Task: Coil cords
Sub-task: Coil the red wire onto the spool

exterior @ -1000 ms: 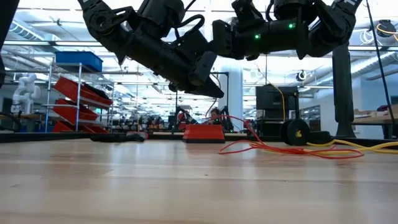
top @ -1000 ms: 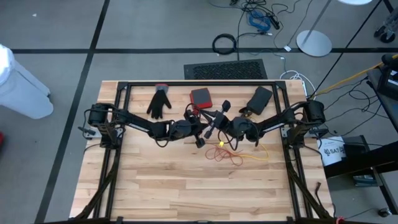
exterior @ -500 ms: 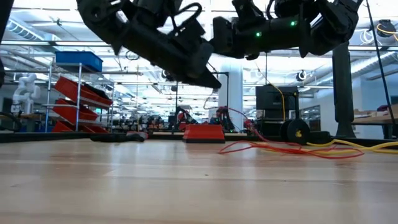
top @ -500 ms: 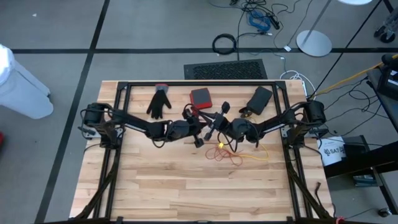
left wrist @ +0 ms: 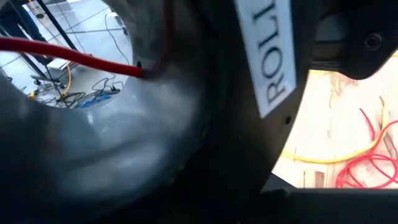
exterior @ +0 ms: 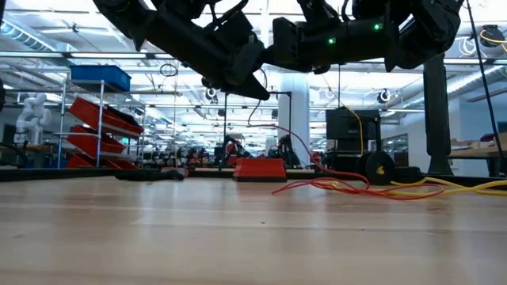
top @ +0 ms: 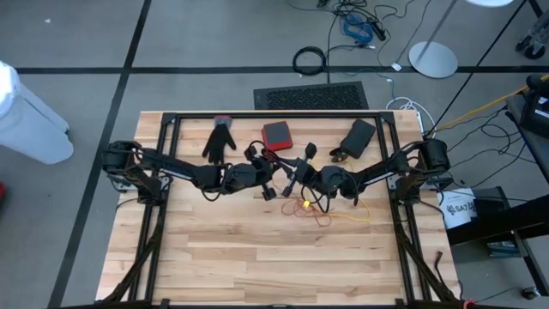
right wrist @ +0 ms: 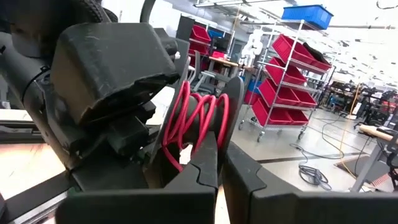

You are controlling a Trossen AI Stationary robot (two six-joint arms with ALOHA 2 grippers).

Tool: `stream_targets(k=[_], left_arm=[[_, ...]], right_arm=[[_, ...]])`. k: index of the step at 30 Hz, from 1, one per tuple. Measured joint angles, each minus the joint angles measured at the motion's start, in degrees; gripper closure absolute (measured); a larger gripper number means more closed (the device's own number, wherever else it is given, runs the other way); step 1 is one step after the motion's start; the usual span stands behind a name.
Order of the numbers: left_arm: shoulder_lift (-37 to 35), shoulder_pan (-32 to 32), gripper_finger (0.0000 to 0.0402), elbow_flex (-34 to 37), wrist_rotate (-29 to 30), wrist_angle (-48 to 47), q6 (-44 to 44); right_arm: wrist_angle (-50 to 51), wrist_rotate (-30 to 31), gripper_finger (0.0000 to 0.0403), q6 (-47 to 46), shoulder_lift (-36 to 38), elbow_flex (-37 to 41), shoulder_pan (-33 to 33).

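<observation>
Up above the middle of the pale wooden slat table [top: 257,257], the two dark arms meet, their grippers raised clear of the boards. The right gripper [right wrist: 219,163] has its two dark fingers pressed together, and a thin red cord [right wrist: 198,122] is wound in several loops around them, right beside the left arm's blocky dark gripper [right wrist: 115,68]. The left gripper [top: 271,182] is likewise closed; whether it pinches the cord cannot be told, though its wrist view shows a red strand running up against the other arm's dark housing. From the grippers the red cord drops down to the table, where the rest of it lies in loose tangled loops together with a long thin yellow cord [top: 347,215], just beneath and toward the right arm's side. Near the far edge of the table lie a black glove [top: 220,142], a flat red box [top: 276,134] and a flat black case [top: 358,135].
</observation>
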State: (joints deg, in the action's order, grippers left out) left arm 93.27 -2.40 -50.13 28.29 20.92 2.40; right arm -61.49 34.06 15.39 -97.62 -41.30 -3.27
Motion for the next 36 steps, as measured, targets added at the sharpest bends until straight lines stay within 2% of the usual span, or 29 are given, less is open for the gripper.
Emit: stream_targets(k=[9, 15, 21, 36], left_arm=[[-2.46, -0.11, 0.0401, -0.03, 0.79, -5.84, 1.16], [-2.75, -0.15, 0.0401, -0.13, 0.68, -5.95, 0.86], [-2.96, -0.59, 0.0401, -0.13, -0.42, -6.28, -0.13], [-4.26, -1.05, 0.0401, -0.11, -1.06, -4.48, -0.14]], right_arm=[[0.52, -0.04, 0.0402, 1.09, 0.87, 0.15, -0.01], [-0.02, 1.1, 0.0403, 3.26, 3.0, 0.22, -1.05], [1.2, 5.59, 0.0402, 7.11, 4.52, 0.22, -1.7], [4.27, 5.06, 0.0402, 4.46, 4.57, 0.18, -1.68]])
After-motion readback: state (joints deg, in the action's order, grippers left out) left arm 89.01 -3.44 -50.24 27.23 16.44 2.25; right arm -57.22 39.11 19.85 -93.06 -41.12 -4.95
